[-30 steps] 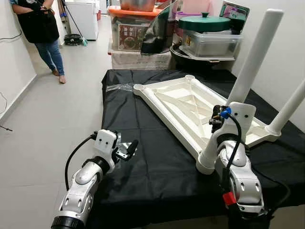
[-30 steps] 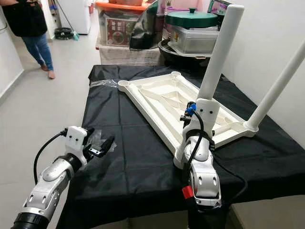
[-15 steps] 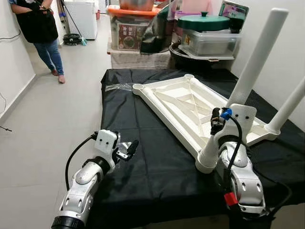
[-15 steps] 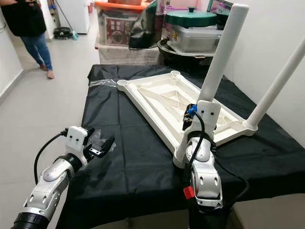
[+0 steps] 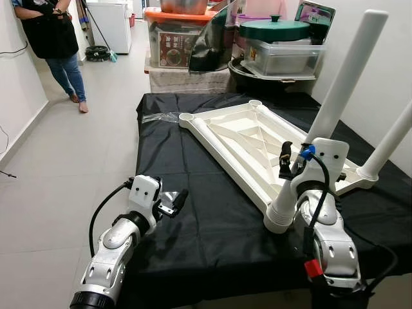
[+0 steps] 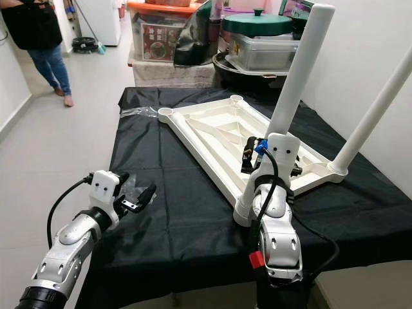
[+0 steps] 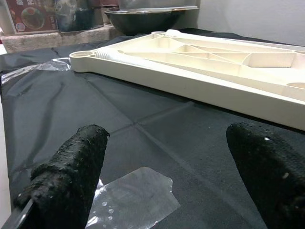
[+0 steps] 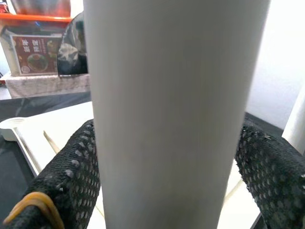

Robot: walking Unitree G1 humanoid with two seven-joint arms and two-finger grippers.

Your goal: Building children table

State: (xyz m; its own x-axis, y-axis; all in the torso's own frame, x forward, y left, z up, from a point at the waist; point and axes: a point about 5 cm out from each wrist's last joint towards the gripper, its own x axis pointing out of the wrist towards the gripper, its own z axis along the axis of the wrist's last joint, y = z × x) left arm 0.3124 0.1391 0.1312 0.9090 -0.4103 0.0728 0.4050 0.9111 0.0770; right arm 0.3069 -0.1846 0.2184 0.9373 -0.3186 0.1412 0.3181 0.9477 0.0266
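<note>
We see the right gripper (image 5: 288,161) with its two black fingers (image 8: 71,186) spread on either side of the near white table leg (image 5: 341,84); whether the pads press the leg or stand just off it we cannot tell. This leg rises, tilted, from a socket at the near corner of the upturned white children's tabletop (image 5: 244,138), which lies underside up on the black-covered counter (image 5: 193,206). A second white leg (image 5: 389,145) stands in the socket at the corner toward the counter's right edge. The two far corner sockets (image 5: 187,118) hold no legs.

The left gripper (image 5: 172,201) hovers low over the counter near its left edge, fingers (image 7: 71,176) wide apart and holding nothing. Just beneath it lies a scrap of clear plastic film (image 7: 136,191); a larger piece of clear film (image 5: 158,117) lies at the counter's far left corner. The tabletop lies well apart from this gripper, across the black cover.

Beyond the counter's far edge we note stacked storage: an orange-lidded bin (image 5: 177,38), a clear box with a green lid (image 5: 277,31). A person (image 5: 55,38) stands on the tiled floor (image 5: 64,161) beyond the far left corner.
</note>
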